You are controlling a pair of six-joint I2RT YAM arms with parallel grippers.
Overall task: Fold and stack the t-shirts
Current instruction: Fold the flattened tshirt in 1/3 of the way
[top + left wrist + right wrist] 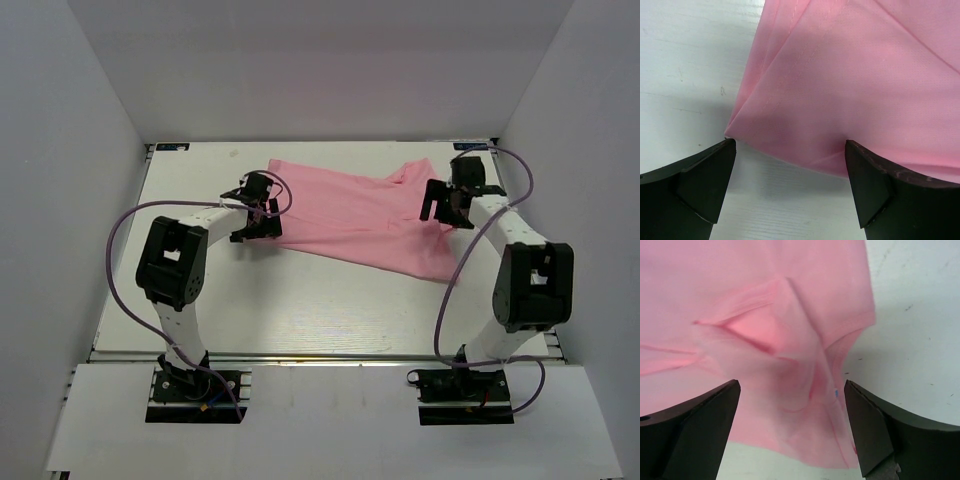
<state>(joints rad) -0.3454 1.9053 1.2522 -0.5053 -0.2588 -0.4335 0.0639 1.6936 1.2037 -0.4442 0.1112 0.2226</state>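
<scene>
Viewing from above: I see the pink t-shirt lying rumpled across the table's far half.
Left gripper: spread wide at the shirt's left corner, gripping nothing.
Right gripper: spread wide over a bunched fold, gripping nothing.

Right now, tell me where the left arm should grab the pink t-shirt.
Take the t-shirt at its layered corner, just ahead of the left gripper. Come down from above, on the table side: the stacked edges lie flat there, between the open fingers.
</scene>
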